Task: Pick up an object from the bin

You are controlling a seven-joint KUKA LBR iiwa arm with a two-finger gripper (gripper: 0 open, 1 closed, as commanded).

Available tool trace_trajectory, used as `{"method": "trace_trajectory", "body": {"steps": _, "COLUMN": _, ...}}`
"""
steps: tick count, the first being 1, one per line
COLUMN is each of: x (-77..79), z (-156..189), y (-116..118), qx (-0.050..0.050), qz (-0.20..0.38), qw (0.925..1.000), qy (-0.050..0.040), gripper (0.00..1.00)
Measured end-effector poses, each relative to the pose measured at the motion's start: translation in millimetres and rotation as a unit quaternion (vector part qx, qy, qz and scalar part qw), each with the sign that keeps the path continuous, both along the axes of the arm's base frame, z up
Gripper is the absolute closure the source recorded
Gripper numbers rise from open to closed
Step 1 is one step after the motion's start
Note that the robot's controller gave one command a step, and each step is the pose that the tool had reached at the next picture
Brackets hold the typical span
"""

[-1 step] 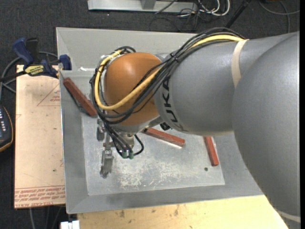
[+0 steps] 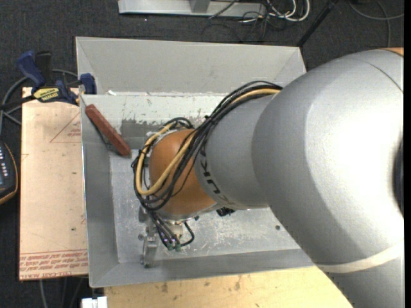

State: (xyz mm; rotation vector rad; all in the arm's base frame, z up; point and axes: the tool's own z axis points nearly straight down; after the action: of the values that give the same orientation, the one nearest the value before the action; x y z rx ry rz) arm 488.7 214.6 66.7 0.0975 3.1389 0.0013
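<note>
Grey metal walls of the bin (image 2: 186, 66) stand round my wrist, which reaches in from the right under its orange cover (image 2: 183, 172) and looped cables (image 2: 139, 175). My pincer (image 2: 149, 252) is down at the scratched floor near the bin's front left corner; whether it is spread or pressed together I cannot tell. A reddish-brown flat bar (image 2: 106, 130) lies tilted against the left wall, up near the back corner, well apart from my pincer.
</note>
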Motion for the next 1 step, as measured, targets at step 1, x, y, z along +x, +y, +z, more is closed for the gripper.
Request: {"method": "trace_trajectory", "body": {"steps": 1, "x": 23.8, "z": 51.6, "y": -88.1, "qx": -0.001, "qz": 0.179, "qw": 0.9839, "qy": -0.0017, "gripper": 0.0}}
